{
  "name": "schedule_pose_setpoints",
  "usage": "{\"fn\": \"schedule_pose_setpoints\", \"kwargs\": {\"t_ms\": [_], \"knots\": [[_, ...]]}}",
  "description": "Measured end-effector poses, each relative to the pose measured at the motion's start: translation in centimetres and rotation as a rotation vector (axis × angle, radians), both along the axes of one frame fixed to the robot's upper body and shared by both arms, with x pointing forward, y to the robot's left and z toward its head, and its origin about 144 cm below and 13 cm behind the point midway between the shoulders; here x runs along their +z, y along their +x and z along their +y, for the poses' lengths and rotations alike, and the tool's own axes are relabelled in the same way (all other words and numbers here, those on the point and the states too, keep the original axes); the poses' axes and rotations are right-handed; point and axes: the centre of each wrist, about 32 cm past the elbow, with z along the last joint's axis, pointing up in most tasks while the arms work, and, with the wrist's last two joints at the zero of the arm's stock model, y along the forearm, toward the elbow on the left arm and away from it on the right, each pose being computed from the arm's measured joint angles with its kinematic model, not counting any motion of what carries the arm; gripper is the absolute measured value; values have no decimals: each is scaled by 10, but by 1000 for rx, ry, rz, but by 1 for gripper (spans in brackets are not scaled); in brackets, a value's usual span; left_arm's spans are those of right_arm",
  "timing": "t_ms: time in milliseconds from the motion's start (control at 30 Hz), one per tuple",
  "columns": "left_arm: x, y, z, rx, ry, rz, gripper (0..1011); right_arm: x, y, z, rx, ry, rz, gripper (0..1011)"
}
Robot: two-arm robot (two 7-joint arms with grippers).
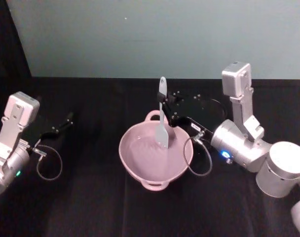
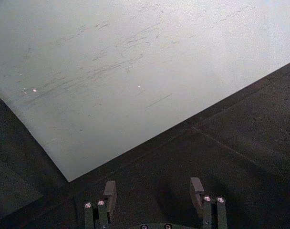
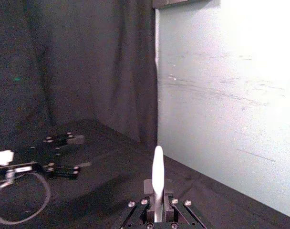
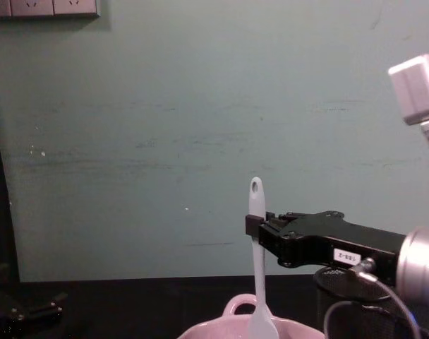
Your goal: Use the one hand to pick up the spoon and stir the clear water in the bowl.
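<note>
The right gripper (image 4: 255, 226) clenches its fingers on the spoon (image 4: 257, 282), which stands upright with its blade in the bowl (image 1: 121, 148); the left gripper (image 2: 153, 184) idles, fingers released.

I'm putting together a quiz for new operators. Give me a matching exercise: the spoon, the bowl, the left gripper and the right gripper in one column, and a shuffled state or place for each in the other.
Column one:
1. spoon
2. bowl
3. left gripper
4. right gripper

Column two:
A. open and holding nothing, at the left side of the black table
B. upright, blade down inside the bowl
C. shut on the spoon's handle
D. pale pink, standing near the table's middle

Pairs: 1-B, 2-D, 3-A, 4-C.
</note>
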Motion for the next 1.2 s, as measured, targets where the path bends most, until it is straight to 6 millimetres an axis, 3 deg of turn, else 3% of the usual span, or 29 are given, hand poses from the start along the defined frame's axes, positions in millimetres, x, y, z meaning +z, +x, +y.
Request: {"fn": "schedule_pose_setpoints", "kwargs": {"t_ms": [300,633,1200], "knots": [[0,0,0,0,0,0,1011,7,-23,-8,91,15,51,110],[0,0,0,0,0,0,1011,8,-37,7,176,25,80,110],[0,0,0,0,0,0,1011,-8,-13,35,72,27,5,110]]}}
